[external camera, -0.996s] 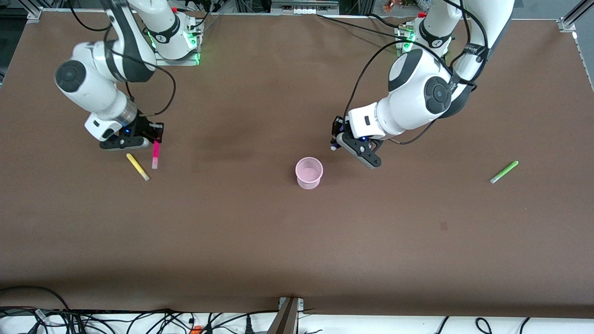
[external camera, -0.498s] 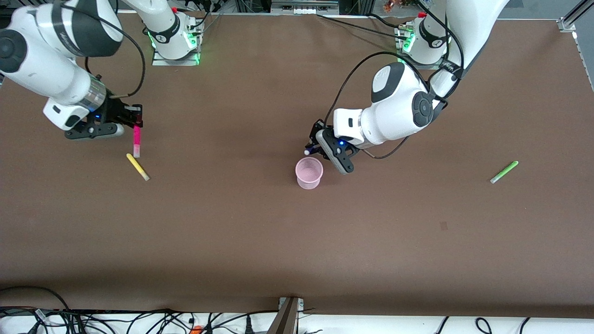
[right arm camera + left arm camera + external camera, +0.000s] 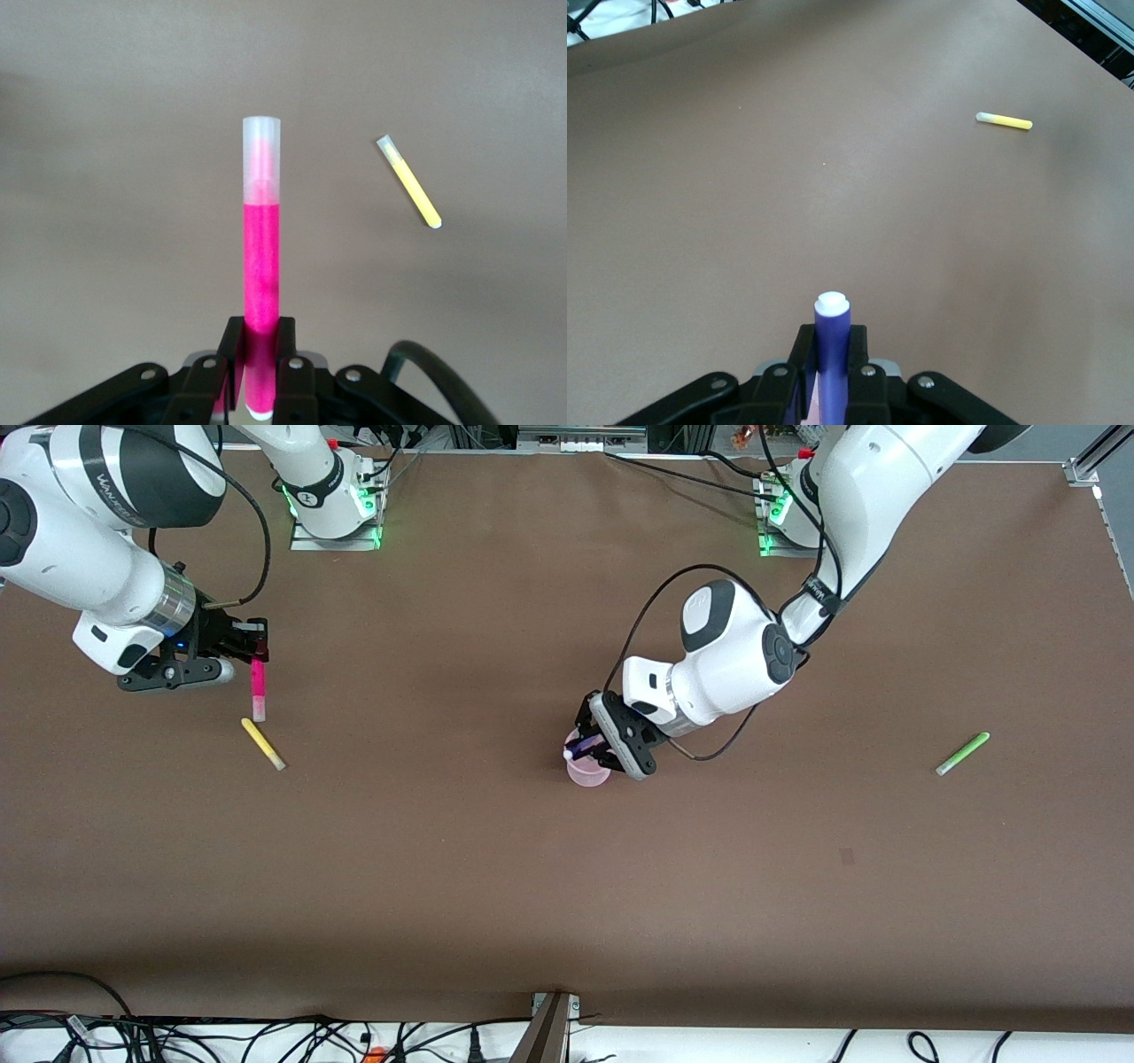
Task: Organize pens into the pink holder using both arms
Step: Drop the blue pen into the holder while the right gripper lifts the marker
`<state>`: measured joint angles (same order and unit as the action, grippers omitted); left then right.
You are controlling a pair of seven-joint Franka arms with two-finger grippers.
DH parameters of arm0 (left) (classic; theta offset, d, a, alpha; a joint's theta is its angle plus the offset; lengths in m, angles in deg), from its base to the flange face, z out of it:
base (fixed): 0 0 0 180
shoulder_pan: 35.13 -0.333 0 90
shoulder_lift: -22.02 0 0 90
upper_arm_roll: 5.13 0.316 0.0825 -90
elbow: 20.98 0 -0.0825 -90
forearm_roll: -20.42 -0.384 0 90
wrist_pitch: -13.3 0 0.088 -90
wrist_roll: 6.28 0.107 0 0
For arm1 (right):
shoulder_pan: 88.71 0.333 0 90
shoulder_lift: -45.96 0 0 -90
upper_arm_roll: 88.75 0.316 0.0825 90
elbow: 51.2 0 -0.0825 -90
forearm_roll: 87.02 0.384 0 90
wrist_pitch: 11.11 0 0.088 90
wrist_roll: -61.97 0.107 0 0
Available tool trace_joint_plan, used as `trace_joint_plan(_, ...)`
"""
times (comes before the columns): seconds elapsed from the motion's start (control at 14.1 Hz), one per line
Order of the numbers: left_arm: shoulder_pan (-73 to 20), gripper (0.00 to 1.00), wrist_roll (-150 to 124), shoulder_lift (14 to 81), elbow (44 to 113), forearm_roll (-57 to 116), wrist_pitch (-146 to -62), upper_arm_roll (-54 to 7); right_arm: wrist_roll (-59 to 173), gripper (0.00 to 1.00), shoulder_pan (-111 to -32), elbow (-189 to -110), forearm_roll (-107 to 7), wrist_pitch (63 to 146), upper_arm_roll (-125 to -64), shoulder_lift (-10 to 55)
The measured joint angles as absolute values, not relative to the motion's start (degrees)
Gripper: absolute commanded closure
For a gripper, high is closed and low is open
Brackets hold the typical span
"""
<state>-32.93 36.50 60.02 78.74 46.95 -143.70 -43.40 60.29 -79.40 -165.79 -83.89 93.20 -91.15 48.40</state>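
**A:** From the front, how far along is it?

**B:** Early, I judge. The left gripper (image 3: 592, 748) is clamped on the purple pen (image 3: 582, 746) right over the pink holder (image 3: 588, 771), which stands mid-table; the pen is not let go. The right gripper (image 3: 254, 650) is pinched on the magenta pen (image 3: 258, 688), in the air over the table at the right arm's end. The yellow pen (image 3: 263, 744) lies on the table close by, and the green pen (image 3: 962, 753) lies well apart at the left arm's end. I cannot see whether the holder has anything in it.

**A:** And the left wrist view?

**B:** The fingers (image 3: 803, 365) are closed tight on the purple pen (image 3: 831, 352), pale tip outward. The yellow pen (image 3: 1004, 120) shows far off.

**A:** The right wrist view?

**B:** The fingers (image 3: 230, 347) grip the magenta pen (image 3: 261, 279) near its lower end, clear cap pointing away, with the yellow pen (image 3: 409, 181) lying flat nearby. So two pens are held and two are untouched.
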Motion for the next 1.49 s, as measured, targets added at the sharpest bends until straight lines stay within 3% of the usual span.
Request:
trace_joint_plan(0.57,-32.2,1.0,37.7,61.7,76.9,45.7,-144.5,-43.2,60.3,1.0,-77.8,-165.8,-85.9,93.1,-90.8,48.4)
trace_joint_plan(0.64,-32.2,0.61,37.8,62.1,76.9,45.0,-144.6,-43.2,60.3,1.0,-77.8,-165.8,-85.9,93.0,-90.8,48.4)
trace_joint_plan(0.71,-32.2,0.01,37.9,62.5,76.8,44.7,-144.6,-43.2,60.3,1.0,-77.8,-165.8,-85.9,93.0,-90.8,48.4)
trace_joint_plan(1.21,-32.5,0.0,36.6,63.1,75.9,45.0,-143.0,-44.1,60.2,1.0,-74.3,-164.9,-87.9,93.0,-90.6,48.4)
trace_joint_plan(1.49,-36.1,0.0,26.0,59.4,73.7,45.1,-126.3,-45.6,60.6,1.0,-67.1,-162.5,-93.2,92.8,-89.8,48.4)
